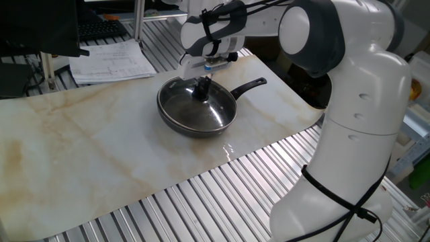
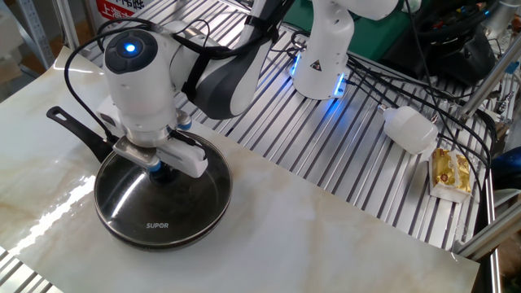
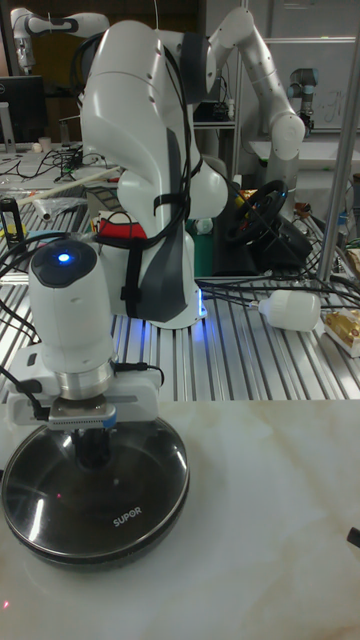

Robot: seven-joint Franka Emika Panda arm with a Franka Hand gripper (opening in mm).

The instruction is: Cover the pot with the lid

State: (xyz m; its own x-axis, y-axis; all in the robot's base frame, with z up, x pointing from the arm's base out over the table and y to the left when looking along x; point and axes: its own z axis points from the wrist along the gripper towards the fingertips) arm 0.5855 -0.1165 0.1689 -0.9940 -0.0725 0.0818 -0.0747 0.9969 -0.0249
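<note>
- Lid [image 1: 199, 109] in one fixed view: it sits flat on the pot [image 1: 176, 124], metal rim matching the pan's edge all round, on the marble-patterned desk [image 1: 87, 161]. The gripper [image 1: 201, 86] hangs straight above the centre knob [image 1: 201, 93], fingers pointing down at it. Whether they clench the knob or have let go, I cannot tell; they are dark against a dark knob. The pot's handle [image 1: 250, 85] runs away to the right.
- The other fixed view: the lid [image 2: 175, 205] lies level on the pot [image 2: 114, 229], with no gap visible at the rim. The gripper [image 2: 161, 172] stands right at the knob, its white body hiding the finger tips. The handle [image 2: 72, 127] points to the far left, clear of the arm. The desk [image 2: 326, 236] is bare to the right; beyond it, on the slatted metal, are a white bulb-like object [image 2: 409, 129] and a snack packet [image 2: 450, 173], well apart from the work.
- Tall fixed view: the gripper [image 3: 95, 447] comes down vertically onto the middle of the lid [image 3: 130, 480]. The pot [image 3: 50, 545] rests near the desk's left edge.
- My judgement: the cover looks placed, and what remains turns on the fingers being clear of the knob and a straight upward withdrawal, since any sideways pull could drag the lid off centre.
</note>
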